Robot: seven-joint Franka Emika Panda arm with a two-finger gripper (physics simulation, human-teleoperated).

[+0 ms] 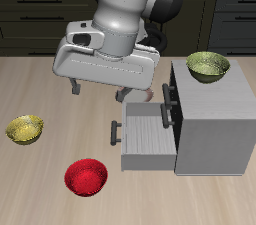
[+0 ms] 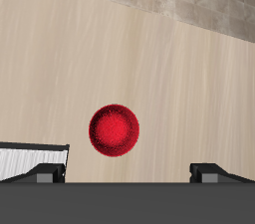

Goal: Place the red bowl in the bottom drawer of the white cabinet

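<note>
Wooden table (image 1: 40,89): claw (image 1: 98,91), spread and empty, could clip the red bowl (image 1: 85,177) rim, skidding it away from the bottom drawer (image 1: 145,139).

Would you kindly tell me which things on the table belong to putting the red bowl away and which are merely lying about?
Belonging to the job:
- red bowl
- bottom drawer, pulled open
- white cabinet
- gripper

Lying about:
- yellow-green bowl on the table
- yellow-green bowl on the cabinet top
</note>
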